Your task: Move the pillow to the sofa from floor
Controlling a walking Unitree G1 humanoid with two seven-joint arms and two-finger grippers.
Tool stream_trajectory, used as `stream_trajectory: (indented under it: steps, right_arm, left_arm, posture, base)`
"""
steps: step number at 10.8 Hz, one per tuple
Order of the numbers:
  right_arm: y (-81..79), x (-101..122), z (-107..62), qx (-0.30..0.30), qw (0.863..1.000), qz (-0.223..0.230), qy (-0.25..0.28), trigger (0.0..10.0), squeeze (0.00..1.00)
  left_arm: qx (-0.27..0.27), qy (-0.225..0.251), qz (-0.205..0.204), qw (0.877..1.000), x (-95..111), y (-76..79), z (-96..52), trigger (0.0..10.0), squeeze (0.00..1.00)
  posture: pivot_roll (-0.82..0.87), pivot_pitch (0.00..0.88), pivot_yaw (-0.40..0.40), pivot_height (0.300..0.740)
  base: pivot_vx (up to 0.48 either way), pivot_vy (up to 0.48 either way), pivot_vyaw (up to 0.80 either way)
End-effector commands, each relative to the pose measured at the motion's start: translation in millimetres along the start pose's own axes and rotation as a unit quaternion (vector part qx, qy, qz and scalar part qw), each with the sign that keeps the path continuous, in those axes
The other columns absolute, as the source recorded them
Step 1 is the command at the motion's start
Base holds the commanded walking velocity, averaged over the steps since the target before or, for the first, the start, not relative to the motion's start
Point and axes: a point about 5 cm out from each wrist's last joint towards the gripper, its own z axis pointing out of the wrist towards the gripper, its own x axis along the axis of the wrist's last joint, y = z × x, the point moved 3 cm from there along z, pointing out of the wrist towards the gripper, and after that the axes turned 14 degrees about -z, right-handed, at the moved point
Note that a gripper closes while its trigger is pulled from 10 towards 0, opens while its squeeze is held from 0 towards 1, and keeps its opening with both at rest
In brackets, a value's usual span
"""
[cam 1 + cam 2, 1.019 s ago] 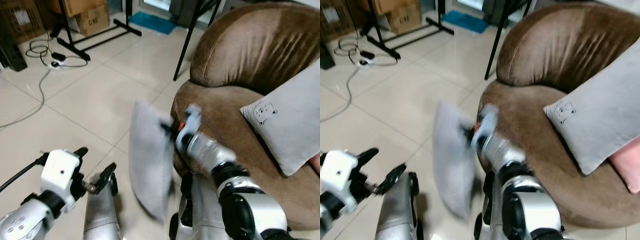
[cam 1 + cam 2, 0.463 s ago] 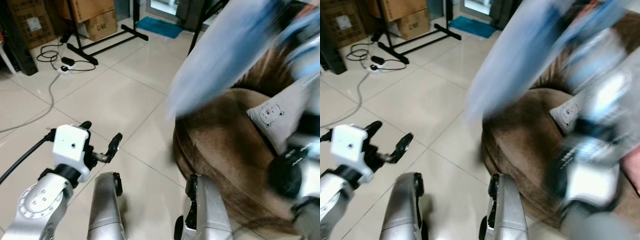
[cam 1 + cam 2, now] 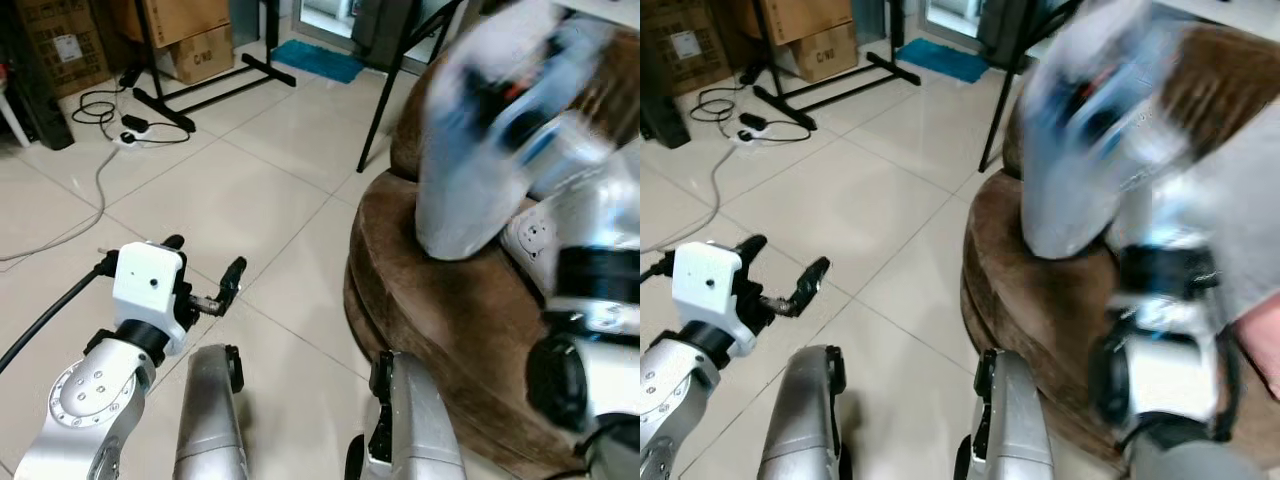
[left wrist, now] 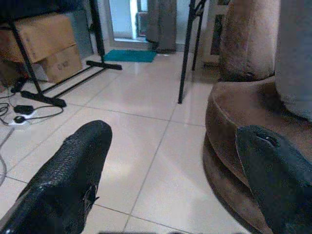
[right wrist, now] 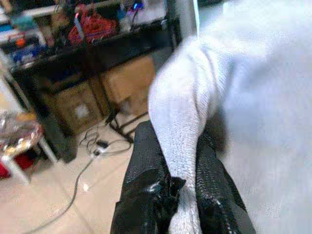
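1. Left eye view: right gripper (image 3: pixel 505 100) is raised over the sofa (image 3: pixel 450 300), blurred by motion, clamped on the grey pillow (image 3: pixel 465 180), which hangs in the air with its lower end just above or touching the brown seat (cannot tell which). Left gripper (image 3: pixel 205 275) sits low over the tiled floor (image 3: pixel 200 190), fingers spread, holding nothing. A second grey pillow with a small bear print (image 3: pixel 540 235) leans on the sofa behind the right arm. Cardboard boxes (image 3: pixel 195 45), a black stand (image 3: pixel 215 80) and a white cable (image 3: pixel 90 195) lie at the far side of the floor.

2. Right eye view: same scene; held pillow (image 3: pixel 1080 170) over the sofa seat (image 3: pixel 1040 300), right arm very smeared. Left gripper (image 3: pixel 780 275) open above the tiles. Something pink (image 3: pixel 1260 345) at the sofa's right edge.

3. Left wrist view: two black fingers (image 4: pixel 68 175) wide apart, nothing between them; tiles, a black stand leg (image 4: pixel 187 48) and the sofa's brown base (image 4: pixel 229 126) beyond. Grey pillow edge (image 4: pixel 295 58) above the seat.

4. Right wrist view: both black fingers (image 5: pixel 146 180) pinch a fold of the pillow's grey fabric (image 5: pixel 185 126) tight between them (fabric bunched at the pinch). Boxes (image 5: pixel 78 109) and a dark shelf (image 5: pixel 97 53) in the blurred background.
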Motion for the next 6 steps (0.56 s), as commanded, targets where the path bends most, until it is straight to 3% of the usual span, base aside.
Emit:
stream_trajectory:
  steps: [1, 4, 6]
  right_arm:
    - [4.9, -4.9, -0.2, -0.012, 1.000, -0.005, -0.008, 10.0, 0.00]
    - [17.3, -12.5, 0.1, -0.072, 0.997, -0.028, -0.013, 10.0, 0.00]
    - [34.3, -12.7, -1.8, -0.152, 0.988, -0.016, -0.003, 10.0, 0.00]
  left_arm:
    - [0.005, 0.007, 0.005, 1.000, 1.3, -1.6, 2.2, 10.0, 0.00]
    - [0.019, 0.024, 0.021, 0.999, 6.7, -3.0, 9.9, 10.0, 0.00]
    - [0.027, 0.034, 0.027, 0.999, 9.4, -3.6, 16.1, 10.0, 0.00]
  posture:
    - [0.20, 0.000, -0.124, 0.515]
    - [0.20, 0.000, -0.124, 0.560]
    - [0.20, 0.000, -0.119, 0.595]
  base:
    - [0.000, 0.000, 0.00]
    - [0.000, 0.000, 0.00]
    - [0.000, 0.000, 0.00]
